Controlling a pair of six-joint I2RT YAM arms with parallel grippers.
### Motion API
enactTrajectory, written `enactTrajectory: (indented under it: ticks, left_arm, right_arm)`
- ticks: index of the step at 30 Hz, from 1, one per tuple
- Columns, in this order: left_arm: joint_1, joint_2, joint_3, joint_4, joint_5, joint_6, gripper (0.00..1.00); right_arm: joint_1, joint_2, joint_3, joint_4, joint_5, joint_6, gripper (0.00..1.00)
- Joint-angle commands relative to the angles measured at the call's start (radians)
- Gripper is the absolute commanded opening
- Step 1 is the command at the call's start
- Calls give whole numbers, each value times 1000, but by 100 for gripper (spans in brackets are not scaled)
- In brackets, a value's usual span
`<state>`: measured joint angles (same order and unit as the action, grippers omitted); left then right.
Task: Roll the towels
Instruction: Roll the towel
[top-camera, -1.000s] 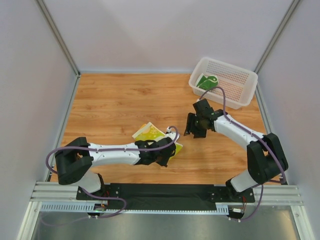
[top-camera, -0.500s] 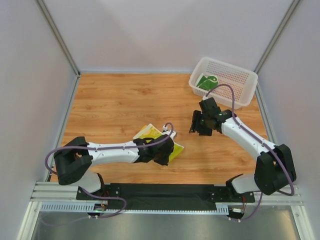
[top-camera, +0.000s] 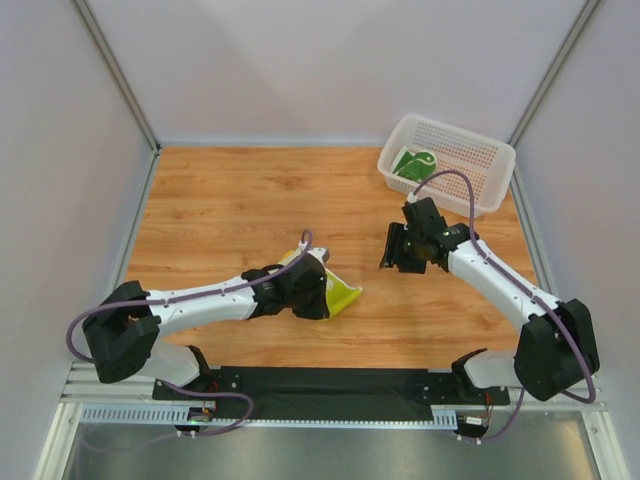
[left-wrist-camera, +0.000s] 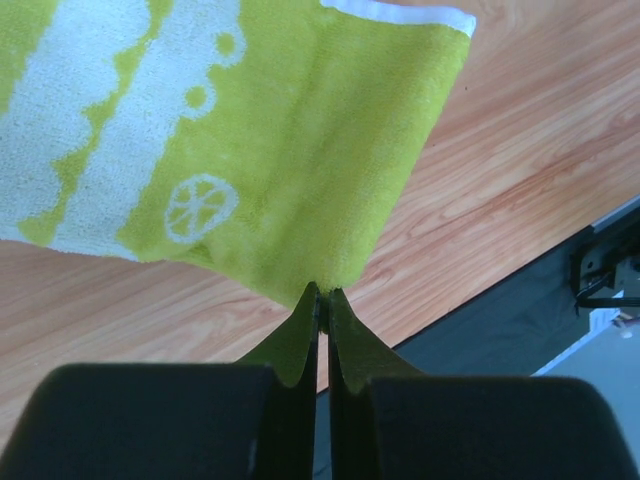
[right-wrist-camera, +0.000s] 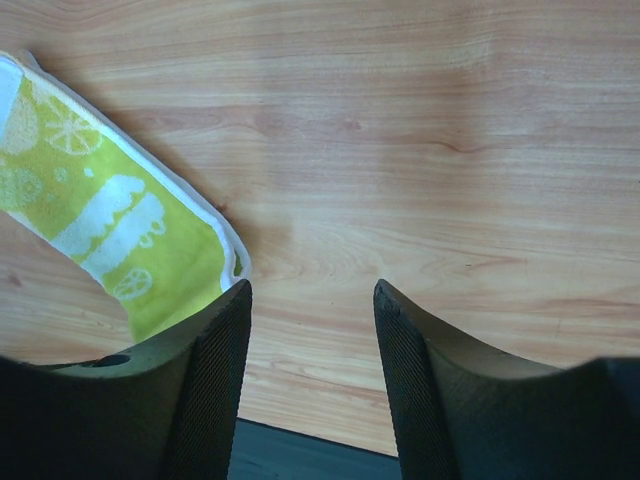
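Note:
A lime-yellow towel (top-camera: 341, 295) with cream patterns lies on the wooden table near the middle front. My left gripper (top-camera: 318, 297) is shut on its edge, and the arm covers part of the cloth. In the left wrist view the fingertips (left-wrist-camera: 322, 292) pinch the fold of the towel (left-wrist-camera: 250, 150). To the right, my right gripper (top-camera: 395, 250) hovers over bare wood, open and holding nothing. Its wrist view shows the gripper (right-wrist-camera: 311, 292) with a wide gap, and the towel (right-wrist-camera: 110, 225) off to the left. A dark green towel (top-camera: 413, 163) lies in the basket.
The white perforated basket (top-camera: 480, 198) stands at the back right corner of the table. Grey walls close in the table on three sides. The black base rail (top-camera: 330, 385) runs along the near edge.
My left arm has turned and risen slightly, lifting the pinched towel with it so that less of the cloth shows. The right gripper has drifted slightly to the right, still open.

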<state>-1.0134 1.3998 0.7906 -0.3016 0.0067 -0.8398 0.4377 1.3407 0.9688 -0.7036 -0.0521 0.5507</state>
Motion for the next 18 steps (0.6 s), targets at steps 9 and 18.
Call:
enactTrajectory:
  ticks: [9, 18]
  left_arm:
    - [139, -22, -62, -7, 93, -137, 3]
    - [229, 43, -60, -50, 138, -168, 2]
  right_arm:
    - [47, -80, -36, 131, -248, -57, 50]
    - [159, -23, -82, 275, -353, -52, 36]
